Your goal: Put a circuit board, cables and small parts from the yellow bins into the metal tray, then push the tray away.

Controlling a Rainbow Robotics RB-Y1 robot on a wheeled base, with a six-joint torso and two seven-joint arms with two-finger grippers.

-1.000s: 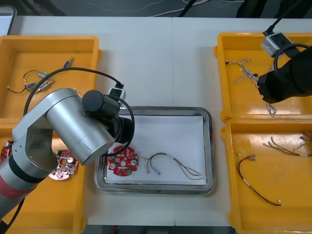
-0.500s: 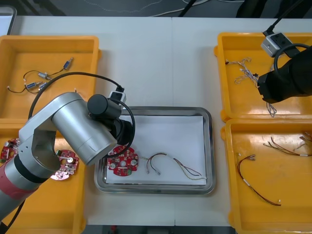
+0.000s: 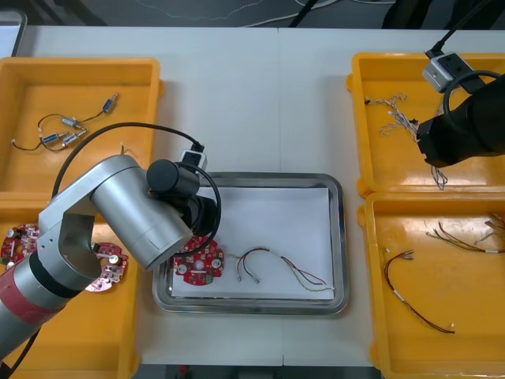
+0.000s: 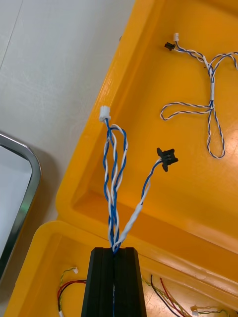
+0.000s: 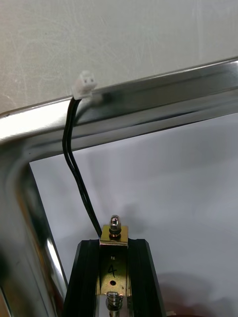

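Left gripper (image 5: 114,242) farther over metal tray (image 3: 338,237) — light table (image 3: 260,95), perhaps scuffed.

metal tray (image 3: 338,237): mid-table, between the side bins (image 3: 79,87)
circuit board (image 3: 201,267): in tray, left of one cable (image 3: 308,278)

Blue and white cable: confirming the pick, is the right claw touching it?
Touching. The right wrist view shows the right claw shut on the twisted blue and white cable above a yellow bin, strands emerging from its grip.
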